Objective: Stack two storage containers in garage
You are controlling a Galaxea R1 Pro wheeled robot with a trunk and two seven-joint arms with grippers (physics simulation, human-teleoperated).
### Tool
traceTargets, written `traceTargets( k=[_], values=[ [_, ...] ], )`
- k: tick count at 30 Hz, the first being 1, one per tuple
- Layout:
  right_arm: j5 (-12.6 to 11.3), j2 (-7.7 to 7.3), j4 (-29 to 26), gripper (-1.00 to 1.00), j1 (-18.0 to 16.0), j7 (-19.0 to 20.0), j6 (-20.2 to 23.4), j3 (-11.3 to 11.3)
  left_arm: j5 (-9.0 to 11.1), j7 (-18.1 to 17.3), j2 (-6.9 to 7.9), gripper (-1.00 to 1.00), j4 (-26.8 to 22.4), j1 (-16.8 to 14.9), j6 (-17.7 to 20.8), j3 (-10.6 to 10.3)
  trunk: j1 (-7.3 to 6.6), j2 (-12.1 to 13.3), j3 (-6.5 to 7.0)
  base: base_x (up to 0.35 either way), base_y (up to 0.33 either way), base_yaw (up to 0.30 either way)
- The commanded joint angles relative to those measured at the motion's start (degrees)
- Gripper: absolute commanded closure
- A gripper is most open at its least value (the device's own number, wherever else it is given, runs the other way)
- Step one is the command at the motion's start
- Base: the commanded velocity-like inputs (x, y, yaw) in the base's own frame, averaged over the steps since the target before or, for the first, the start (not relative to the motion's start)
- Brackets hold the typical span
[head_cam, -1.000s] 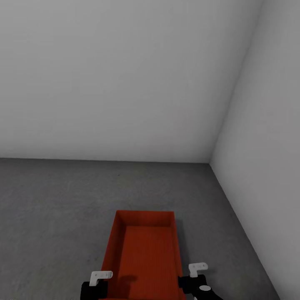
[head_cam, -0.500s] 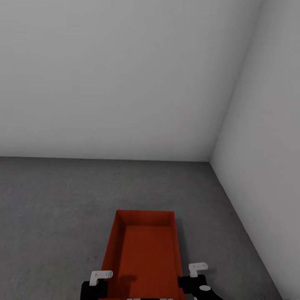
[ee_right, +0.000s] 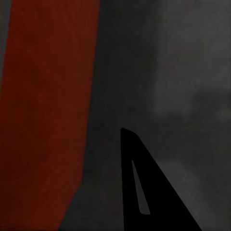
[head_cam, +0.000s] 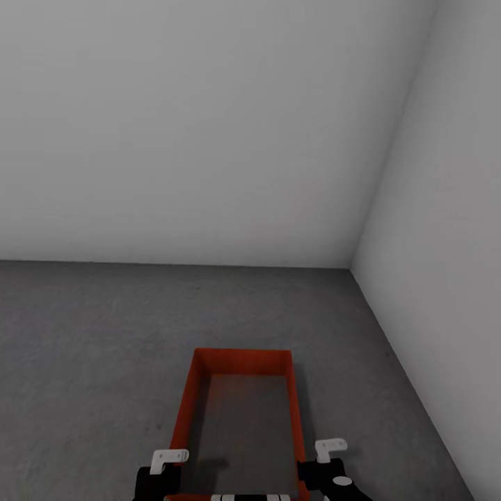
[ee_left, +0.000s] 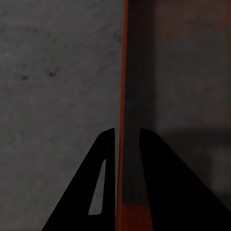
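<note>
One orange-red storage container (head_cam: 182, 410) lies lengthwise in front of me on the dark-grey concrete floor (head_cam: 90, 334) of the garage. Its inside bottom looks grey, while its walls stay orange-red. My left gripper (head_cam: 170, 459) is at its near left wall. In the left wrist view the two black fingers of the left gripper (ee_left: 127, 132) sit close on either side of the thin orange wall (ee_left: 126, 72). My right gripper (head_cam: 327, 449) is beside the near right wall. The right wrist view shows one black finger (ee_right: 144, 192) near the red wall (ee_right: 43, 96); its other finger is hidden.
Plain pale-grey walls meet in a corner (head_cam: 351, 268) ahead and to the right. The right wall (head_cam: 445, 278) stands off from the container's right side, with bare floor between. Bare concrete stretches to the left and ahead of the container.
The container's inside bottom has turned from orange-red to grey. White parts of my body have come into view at the picture's lower edge. The view has shifted slightly.
</note>
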Motion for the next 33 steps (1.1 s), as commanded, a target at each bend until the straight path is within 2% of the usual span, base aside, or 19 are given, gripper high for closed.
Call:
traceTargets(
  k=[1,32,33],
  values=[
    [0.2,-0.02,0.1,1.0,0.0,-0.5,-0.1,0.4,0.4,0.9,0.05,1.0,0.8,0.0,0.1,0.2,0.63,0.0,-0.05,0.0,0.0,0.0],
    [0.2,-0.02,0.0,1.0,0.0,-0.5,0.0,0.4,0.4,1.0,0.03,1.0,0.6,0.0,0.1,0.1,0.63,0.0,-0.05,0.0,0.0,0.0],
    [0.1,-0.02,0.0,-1.0,0.0,-0.5,0.0,0.4,0.4,1.0,0.03,-1.0,0.6,0.0,0.1,0.1,0.63,0.0,-0.05,0.0,0.0,0.0]
  ],
)
